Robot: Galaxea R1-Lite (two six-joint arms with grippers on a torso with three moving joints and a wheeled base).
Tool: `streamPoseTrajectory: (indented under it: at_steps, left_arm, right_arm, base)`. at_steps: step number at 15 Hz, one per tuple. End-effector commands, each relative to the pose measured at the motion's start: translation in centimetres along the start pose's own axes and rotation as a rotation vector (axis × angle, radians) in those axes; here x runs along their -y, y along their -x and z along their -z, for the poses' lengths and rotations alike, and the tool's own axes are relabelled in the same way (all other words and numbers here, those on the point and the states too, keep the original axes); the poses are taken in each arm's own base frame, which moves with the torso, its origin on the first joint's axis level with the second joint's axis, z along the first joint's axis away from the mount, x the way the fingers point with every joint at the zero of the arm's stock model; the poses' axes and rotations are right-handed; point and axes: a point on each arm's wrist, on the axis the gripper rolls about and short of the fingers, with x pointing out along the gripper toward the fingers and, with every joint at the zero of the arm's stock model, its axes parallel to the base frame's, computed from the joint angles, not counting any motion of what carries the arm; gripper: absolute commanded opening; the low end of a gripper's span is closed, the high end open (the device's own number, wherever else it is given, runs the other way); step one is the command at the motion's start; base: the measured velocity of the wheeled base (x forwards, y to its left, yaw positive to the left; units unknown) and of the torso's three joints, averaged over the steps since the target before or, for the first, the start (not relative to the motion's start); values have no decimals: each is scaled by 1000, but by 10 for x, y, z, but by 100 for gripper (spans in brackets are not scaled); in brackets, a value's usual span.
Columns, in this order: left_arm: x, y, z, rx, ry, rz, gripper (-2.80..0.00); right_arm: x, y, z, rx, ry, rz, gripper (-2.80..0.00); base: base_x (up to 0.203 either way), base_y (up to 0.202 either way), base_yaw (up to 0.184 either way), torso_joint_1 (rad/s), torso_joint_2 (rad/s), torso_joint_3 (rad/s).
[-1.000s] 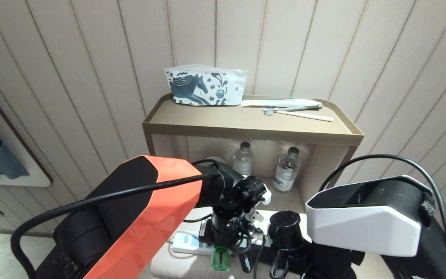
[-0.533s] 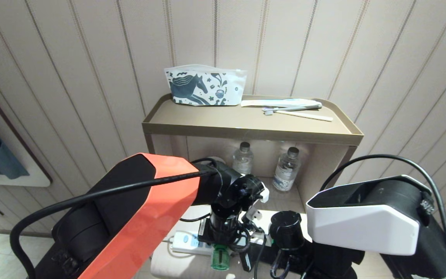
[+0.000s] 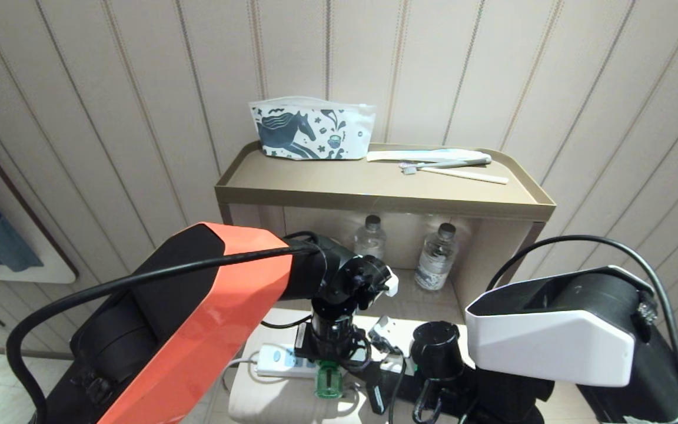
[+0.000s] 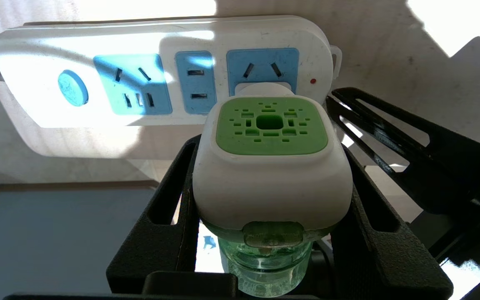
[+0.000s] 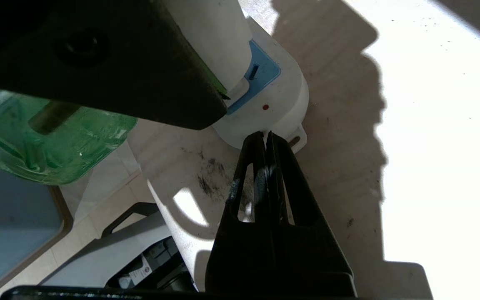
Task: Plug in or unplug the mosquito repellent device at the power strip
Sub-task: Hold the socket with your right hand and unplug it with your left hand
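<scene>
The mosquito repellent device point(image 4: 271, 166), white with a green grille and a green bottle point(image 3: 327, 384), sits between the fingers of my left gripper point(image 4: 271, 175), which is shut on its sides. Its plug end rests against the end socket of the power strip point(image 4: 98, 50), beside the red light; the pins are hidden. The strip point(image 3: 277, 360) lies flat on a pale low surface below the shelf. My right gripper point(image 5: 265, 135) is shut and empty, its tips touching the strip's rounded end point(image 5: 281, 112). Those black fingers point(image 4: 390, 137) show beside the device in the left wrist view.
Behind stands a beige shelf unit point(image 3: 374, 200) with a horse-print pouch point(image 3: 309, 136) and toothbrushes point(image 3: 451, 168) on top. Two clear water bottles point(image 3: 369, 238) point(image 3: 436, 256) stand in its lower bay. The white piece point(image 3: 383, 330) and black cables by the strip are parts of my arms.
My left arm has shifted a little left and toward the shelf, and the device and the strip have gone with it. The right arm has stayed put.
</scene>
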Motion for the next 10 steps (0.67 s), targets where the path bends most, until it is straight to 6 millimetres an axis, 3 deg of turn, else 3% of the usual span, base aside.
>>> streamPoseTrajectory:
  at_steps: [1,10]
  left_arm:
    - [-1,3,-1,6,7,4,-280]
    - [0,-1,-1,8,6,7,-280]
  right_arm:
    - [-3,1,1,0,8,-11,-280]
    - [-3,-1,-10,68,26,-12,-280]
  base:
    - [0,0,0,0,0,0]
    - [0,0,0,0,0,0]
